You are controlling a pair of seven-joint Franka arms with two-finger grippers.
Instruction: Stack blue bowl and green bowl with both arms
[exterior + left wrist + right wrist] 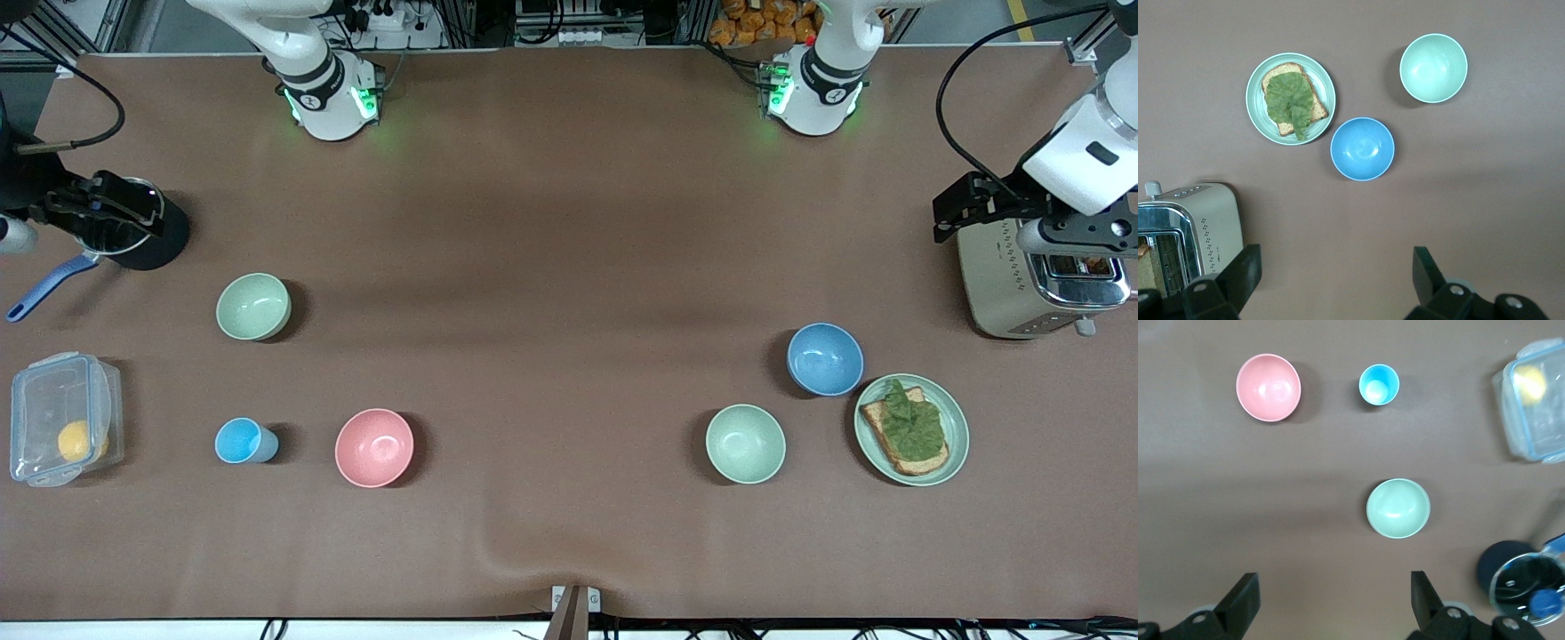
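Toaster [1036,280]: cream and chrome box, toast in its slot, at the left-arm end of the tabletop; left gripper [965,209] over it, fingers spread, empty.
Clear lidded box [60,418]: holds a yellow fruit, at the right-arm end.
Plate [956,418]: pale green — toast with a lettuce leaf.
Blue bowl [824,358]: matte, round, empty, beside the plate.
Green bowl [745,443]: sage, empty, nearer the front camera.
Right gripper [93,209]: spread over a black pot.

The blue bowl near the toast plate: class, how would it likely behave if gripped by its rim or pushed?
The blue bowl looks rigid and thin-walled, so probably light. Its matte rim should give fair grip. Upright and empty, it would likely slide rather than tip, perhaps into the green plate beside it.
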